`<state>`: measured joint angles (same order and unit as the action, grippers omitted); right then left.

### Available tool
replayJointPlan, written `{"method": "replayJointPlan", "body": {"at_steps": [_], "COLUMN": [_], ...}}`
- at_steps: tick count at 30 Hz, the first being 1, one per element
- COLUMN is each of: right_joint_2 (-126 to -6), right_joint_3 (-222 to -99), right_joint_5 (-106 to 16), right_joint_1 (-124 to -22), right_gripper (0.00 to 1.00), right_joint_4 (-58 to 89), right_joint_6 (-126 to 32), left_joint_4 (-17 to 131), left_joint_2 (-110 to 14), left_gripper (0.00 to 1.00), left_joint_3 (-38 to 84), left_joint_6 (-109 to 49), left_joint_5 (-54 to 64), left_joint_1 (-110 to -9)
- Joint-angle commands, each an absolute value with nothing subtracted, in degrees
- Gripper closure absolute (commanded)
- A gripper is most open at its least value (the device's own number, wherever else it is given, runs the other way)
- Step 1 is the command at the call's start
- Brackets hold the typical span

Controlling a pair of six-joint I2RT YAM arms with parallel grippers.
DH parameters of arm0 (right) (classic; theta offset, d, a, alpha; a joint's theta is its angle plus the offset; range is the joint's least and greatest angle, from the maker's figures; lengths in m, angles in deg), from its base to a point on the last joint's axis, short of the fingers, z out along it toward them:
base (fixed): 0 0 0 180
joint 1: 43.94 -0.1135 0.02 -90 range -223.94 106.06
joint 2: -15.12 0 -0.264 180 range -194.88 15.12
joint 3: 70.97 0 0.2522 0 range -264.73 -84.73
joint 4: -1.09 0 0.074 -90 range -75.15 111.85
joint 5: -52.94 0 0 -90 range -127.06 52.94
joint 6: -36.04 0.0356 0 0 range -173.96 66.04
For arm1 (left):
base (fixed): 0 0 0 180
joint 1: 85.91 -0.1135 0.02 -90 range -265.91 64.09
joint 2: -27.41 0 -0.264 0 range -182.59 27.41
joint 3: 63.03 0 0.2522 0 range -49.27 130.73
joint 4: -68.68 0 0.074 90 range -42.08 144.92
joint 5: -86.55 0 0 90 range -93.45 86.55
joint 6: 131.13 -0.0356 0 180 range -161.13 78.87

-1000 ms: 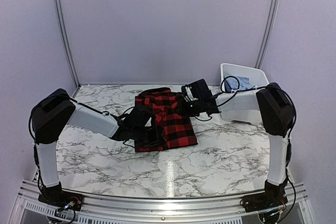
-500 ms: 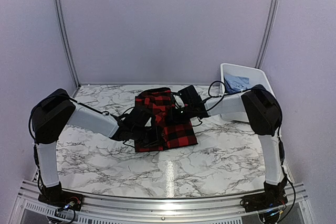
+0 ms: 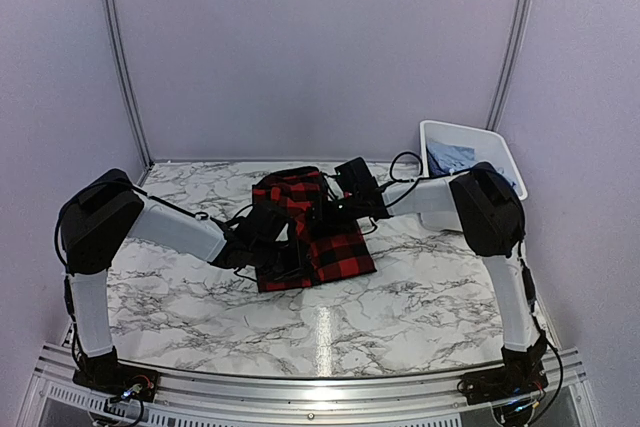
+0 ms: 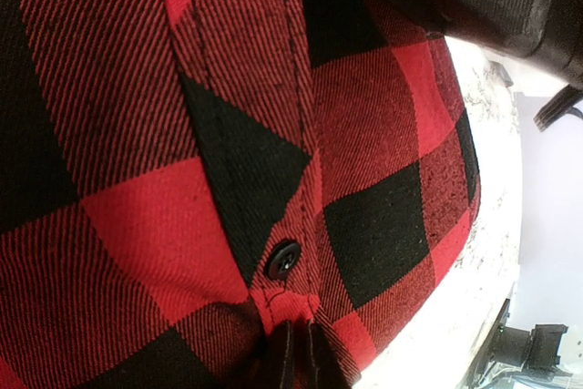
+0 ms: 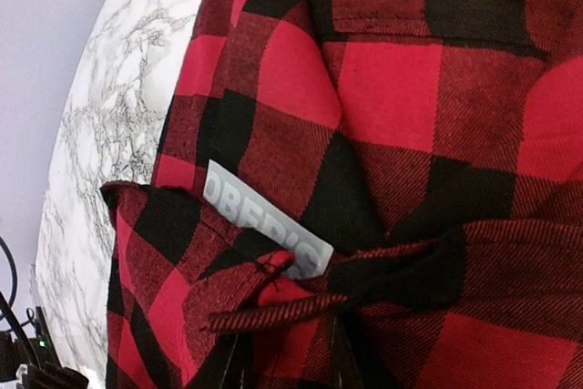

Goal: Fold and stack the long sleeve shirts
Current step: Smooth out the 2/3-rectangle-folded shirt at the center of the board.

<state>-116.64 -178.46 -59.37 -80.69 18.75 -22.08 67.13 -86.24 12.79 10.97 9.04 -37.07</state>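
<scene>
One long sleeve shirt, red-and-black check flannel [image 3: 318,235], lies partly folded mid-table. My left gripper [image 3: 284,250] is at its left side. The left wrist view shows that gripper [image 4: 297,358] shut on the shirt's edge just below a black button [image 4: 283,259]. My right gripper [image 3: 334,210] sits low on the shirt's upper part. In the right wrist view that gripper [image 5: 290,363] has its fingers apart, with a turned-over hem and red cloth between them beside a grey label [image 5: 269,220]. Light blue shirts [image 3: 452,158] lie in the tub.
A white plastic tub [image 3: 478,143] stands at the back right, against the right arm. Marble tabletop [image 3: 400,297] runs around the shirt, with purple walls behind and at both sides. Black cables hang by both wrists.
The right arm has moved a little left over the shirt, and the shirt's upper part has shifted slightly left. The left arm has stayed put.
</scene>
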Motion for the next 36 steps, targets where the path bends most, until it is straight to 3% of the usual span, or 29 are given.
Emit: {"method": "replayJointPlan", "body": {"at_steps": [1,11,20,36], "right_joint_2": [-118.1,-122.9,-122.6,-112.8], "right_joint_3": [-181.7,-186.6,-188.4,-183.6], "right_joint_5": [-60.0,-60.9,-59.1,-52.4], "right_joint_1": [-80.0,-78.8,-75.9,-71.0], "right_gripper": [0.67,0.53,0.35,0.29], "right_joint_4": [18.9,20.3,22.2,27.9], "right_joint_6": [-21.8,-21.5,-22.5,-30.0], "left_joint_4": [65.5,65.2,65.1,62.1], "left_joint_2": [-87.3,-87.1,-86.9,-82.8], "left_gripper": [0.92,0.93,0.93,0.92], "left_joint_3": [12.0,11.9,11.8,11.8], "left_joint_6": [10.6,10.6,10.6,9.0], "left_joint_5": [9.2,9.2,9.2,8.3], "left_joint_1": [-36.5,-36.5,-36.5,-36.6]}}
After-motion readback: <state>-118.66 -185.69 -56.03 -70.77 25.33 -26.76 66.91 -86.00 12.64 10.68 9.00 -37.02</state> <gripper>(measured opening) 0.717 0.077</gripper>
